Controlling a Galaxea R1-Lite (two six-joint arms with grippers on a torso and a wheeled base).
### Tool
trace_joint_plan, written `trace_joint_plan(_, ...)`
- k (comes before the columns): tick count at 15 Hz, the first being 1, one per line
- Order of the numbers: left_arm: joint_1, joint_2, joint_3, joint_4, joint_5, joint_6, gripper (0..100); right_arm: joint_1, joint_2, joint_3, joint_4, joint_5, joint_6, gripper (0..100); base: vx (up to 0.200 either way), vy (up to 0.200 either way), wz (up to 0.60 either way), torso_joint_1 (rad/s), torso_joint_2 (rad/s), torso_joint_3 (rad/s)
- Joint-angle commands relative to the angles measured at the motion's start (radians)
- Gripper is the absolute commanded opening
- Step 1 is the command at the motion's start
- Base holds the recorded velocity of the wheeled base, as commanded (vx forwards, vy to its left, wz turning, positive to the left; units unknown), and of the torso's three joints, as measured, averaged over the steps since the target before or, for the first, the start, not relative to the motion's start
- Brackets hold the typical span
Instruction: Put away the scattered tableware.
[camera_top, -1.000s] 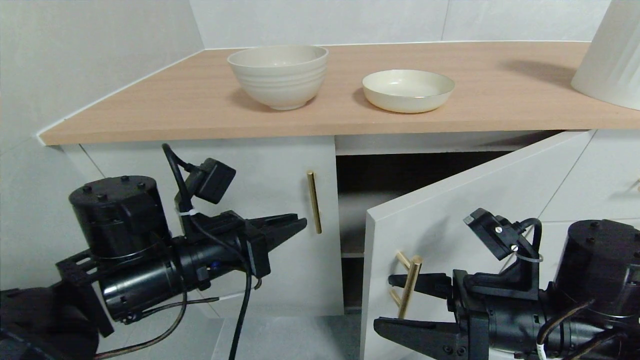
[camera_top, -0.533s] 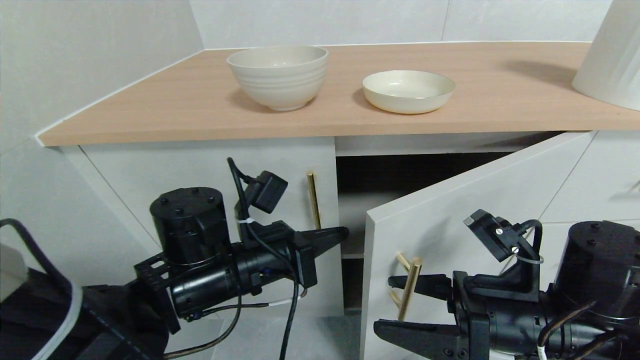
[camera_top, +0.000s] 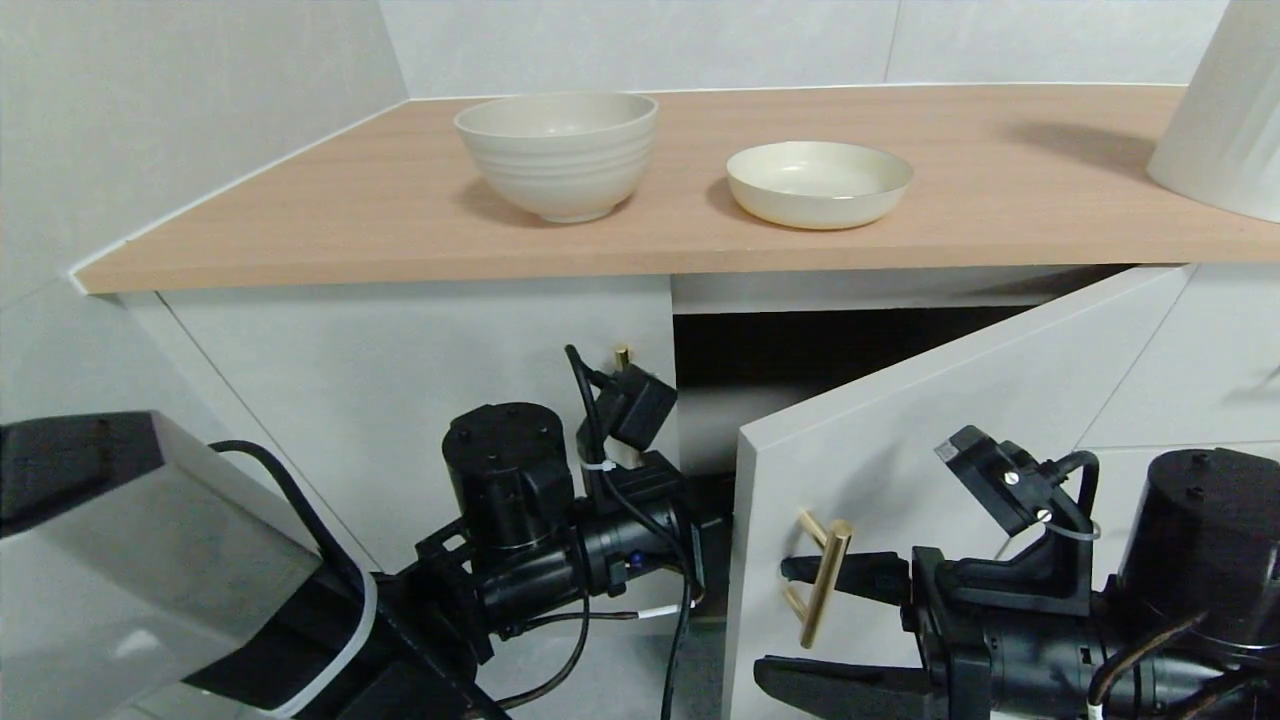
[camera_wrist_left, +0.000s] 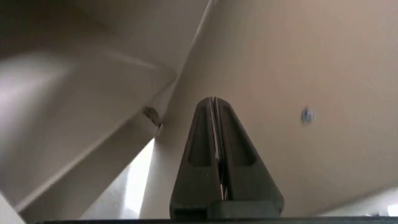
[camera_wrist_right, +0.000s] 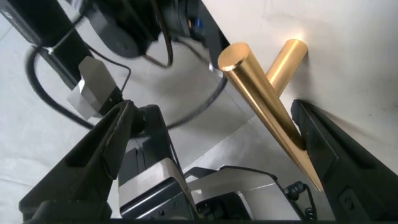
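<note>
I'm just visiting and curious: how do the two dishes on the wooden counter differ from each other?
The bowl is deep and tall-sided; the dish is shallow and low. The bowl has ridged bands round its outside; the dish is smooth. The bowl stands on the left, the dish to its right, apart from it. Both are cream-coloured, upright and rest on the counter.
</note>
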Motion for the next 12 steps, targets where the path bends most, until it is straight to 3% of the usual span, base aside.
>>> trace_joint_plan(1,-0.015,0.008,0.013,-0.009,0.0,-0.001,0,-0.022,-0.016,0.002,-0.003,-0.011,-0.002,100,0.0,0.0,0.0,0.0,0.0,0.0)
trace_joint_plan(7,-0.054,-0.015,0.044,-0.032,-0.002,-0.001,0,-0.115,-0.043,0.027,-0.003,-0.017,-0.003,100,0.0,0.0,0.0,0.0,0.0,0.0)
trace_joint_plan(12,-0.061,-0.015,0.056,-0.031,-0.002,-0.001,0,-0.138,-0.163,0.16,-0.003,-0.017,-0.002,100,0.0,0.0,0.0,0.0,0.0,0.0)
